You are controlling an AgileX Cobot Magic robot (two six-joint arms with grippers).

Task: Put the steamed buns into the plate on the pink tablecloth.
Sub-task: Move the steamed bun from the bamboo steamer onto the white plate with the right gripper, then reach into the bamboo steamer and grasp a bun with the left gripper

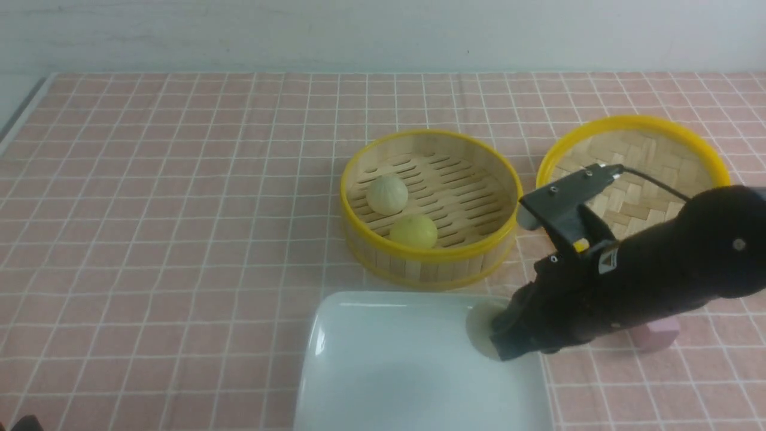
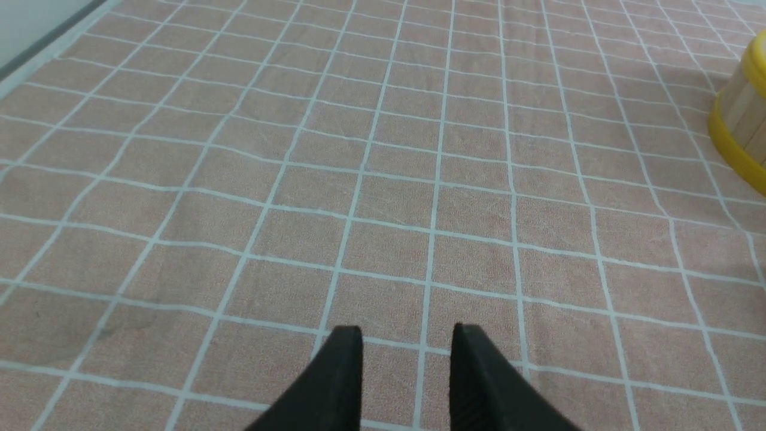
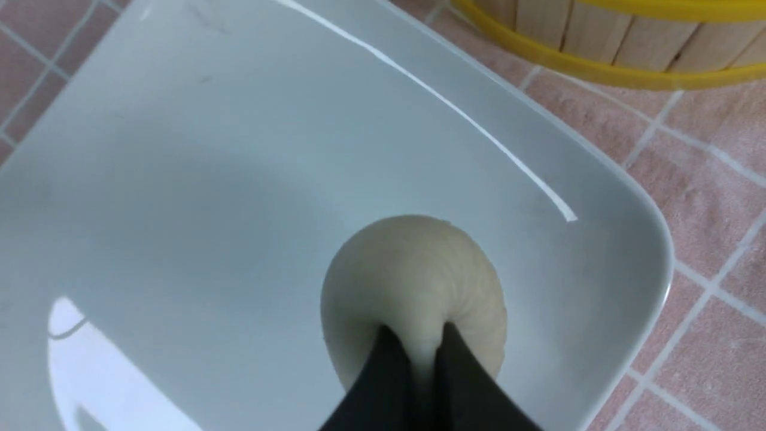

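Observation:
My right gripper (image 1: 499,338) is shut on a pale steamed bun (image 1: 479,326) and holds it low over the right side of the white square plate (image 1: 389,371). In the right wrist view the fingertips pinch the bun (image 3: 413,269) near the plate's corner (image 3: 628,239); I cannot tell whether it touches the plate. A second pale bun (image 1: 387,194) and a yellowish bun (image 1: 414,231) lie in the bamboo steamer (image 1: 431,263). My left gripper (image 2: 407,335) is open and empty over the bare pink tablecloth (image 2: 359,179).
The steamer stands just behind the plate, and its wall shows in the right wrist view (image 3: 598,66). The woven lid (image 1: 634,155) lies to the steamer's right, behind my right arm. A small pink cube (image 1: 658,332) sits under that arm.

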